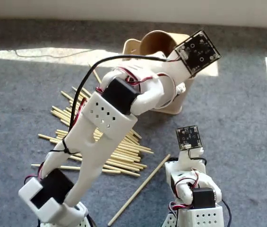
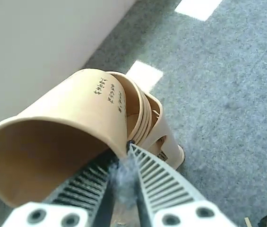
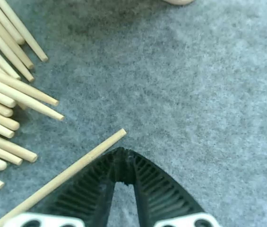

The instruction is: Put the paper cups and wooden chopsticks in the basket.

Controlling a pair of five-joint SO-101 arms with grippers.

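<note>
Toward the far edge of the desk (image 1: 246,123), the high view shows the wooden basket (image 1: 173,108) with a paper cup (image 1: 158,41) standing out of its top. The left arm (image 1: 105,118) stretches from the near left corner up over the basket. A loose pile of chopsticks (image 1: 109,151) lies on the grey surface under that arm, left of centre. A single chopstick (image 1: 138,191) lies slantwise, apart from the pile, just beside the right arm (image 1: 194,194) at the near edge.

From the left wrist view, the left tool (image 2: 128,147) is clamped on the rim of the paper cup. The cup is tilted, with its mouth towards the camera. Behind it, the rims of nested cups (image 2: 145,111) sit in the top of the basket.

From the right wrist view, the right tool (image 3: 122,153) hangs low over the grey surface with its tips together and nothing between them. The single chopstick runs close along one finger, and the ends of the pile lie farther out.
</note>
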